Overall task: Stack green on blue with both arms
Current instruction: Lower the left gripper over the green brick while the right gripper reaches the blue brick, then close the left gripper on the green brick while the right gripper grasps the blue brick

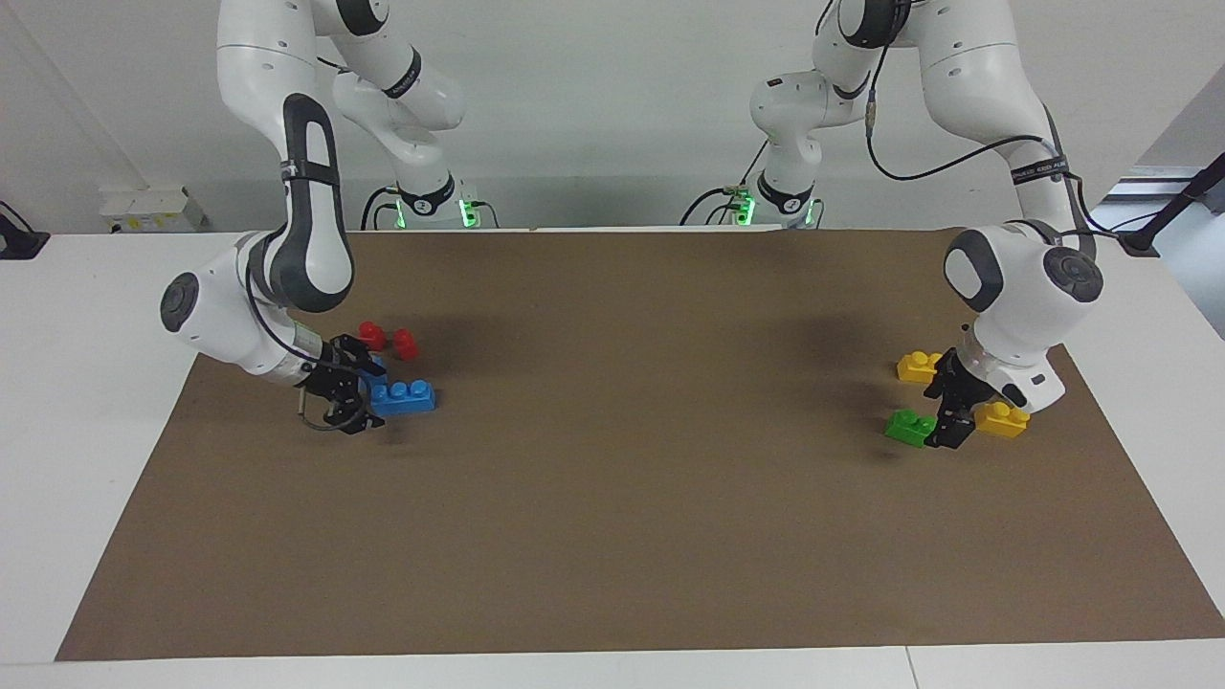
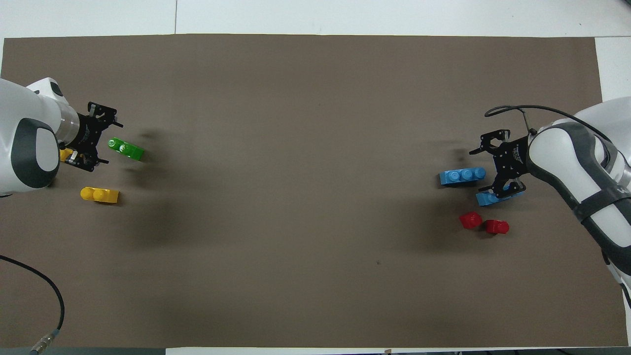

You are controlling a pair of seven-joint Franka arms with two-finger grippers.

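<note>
1. A small bright green plastic two-stud brick (image 1: 910, 427) lies on the brown paper table cover (image 1: 632, 536) at the left arm's end, just beside the left gripper (image 1: 950, 421), toward the table's middle from it.
2. The left gripper's fingers stand spread and hold nothing; whether a fingertip touches the green brick cannot be told.
3. Two yellow plastic two-stud bricks (image 1: 919, 366) (image 1: 1001, 419) lie close around that gripper.
4. At the right arm's end, a long bright blue plastic three-stud brick (image 1: 404, 396) lies just beside the right gripper (image 1: 343, 402).
5. The right gripper is low over a second blue brick (image 2: 488, 198), jaws wide apart, gripping nothing.
6. Two small red plastic bricks (image 1: 388, 340) lie nearer the robots.
</note>
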